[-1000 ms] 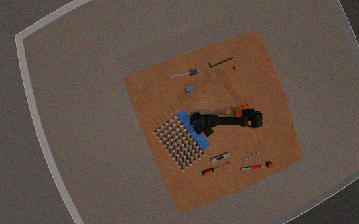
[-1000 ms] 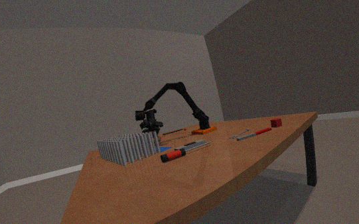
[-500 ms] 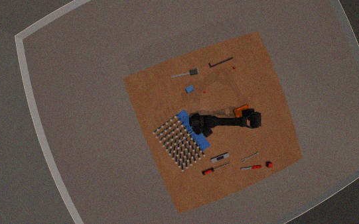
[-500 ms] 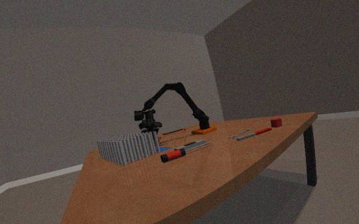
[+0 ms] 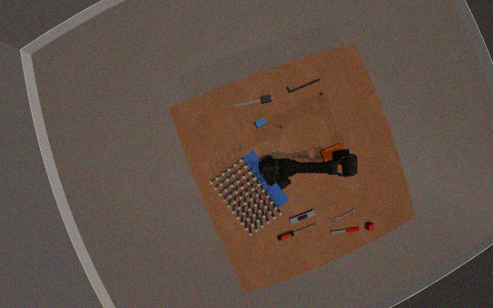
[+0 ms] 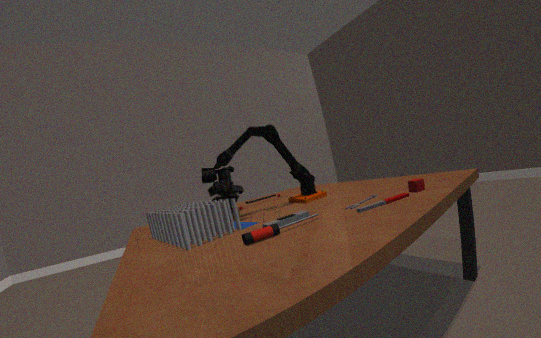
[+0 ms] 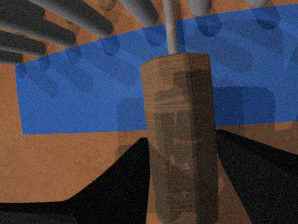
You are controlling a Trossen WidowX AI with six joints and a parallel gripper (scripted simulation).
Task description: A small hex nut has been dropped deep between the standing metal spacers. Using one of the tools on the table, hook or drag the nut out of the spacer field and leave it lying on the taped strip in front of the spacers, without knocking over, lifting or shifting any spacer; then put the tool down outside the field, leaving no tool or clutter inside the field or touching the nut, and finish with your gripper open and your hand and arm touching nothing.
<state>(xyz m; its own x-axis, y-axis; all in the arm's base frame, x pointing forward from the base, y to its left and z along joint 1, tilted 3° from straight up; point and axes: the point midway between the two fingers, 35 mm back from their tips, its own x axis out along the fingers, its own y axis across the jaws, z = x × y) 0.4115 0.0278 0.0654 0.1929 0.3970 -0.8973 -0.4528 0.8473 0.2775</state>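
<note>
Grey upright metal spacers (image 5: 251, 234) (image 6: 186, 227) (image 7: 140, 11) stand in close rows near the left edge of the wooden surface (image 5: 292, 255) (image 6: 195, 285), as the top view has it, with a flat blue taped strip (image 5: 278, 194) (image 6: 245, 225) (image 7: 75, 110) along their front. Over that strip, the black arm (image 5: 312, 168) (image 6: 282, 147) reaches down from its orange base (image 5: 329, 152) (image 6: 297, 199), and its pincer (image 5: 271, 175) (image 6: 226, 197) (image 7: 181, 140) is clamped around a faceted brown wooden handle (image 7: 180, 135). A thin grey metal rod (image 7: 171, 25) runs from the handle toward the spacers. The small hex nut cannot be made out among them. Toward the bottom corner lie a red-and-black screwdriver (image 5: 285, 236) (image 6: 261, 234) and a grey bar with a dark middle (image 5: 302, 217) (image 6: 290, 218); nearer the right corner are a slim grey wrench (image 5: 344, 215) (image 6: 362, 202), a red-handled grey tool (image 5: 351, 230) (image 6: 395, 198) and a red cube (image 5: 370, 226) (image 6: 416, 185). Near the upper edge rests a black L-shaped rod (image 5: 304, 85) (image 6: 262, 198), with a small blue block (image 5: 260, 122) between that edge and the strip.
</note>
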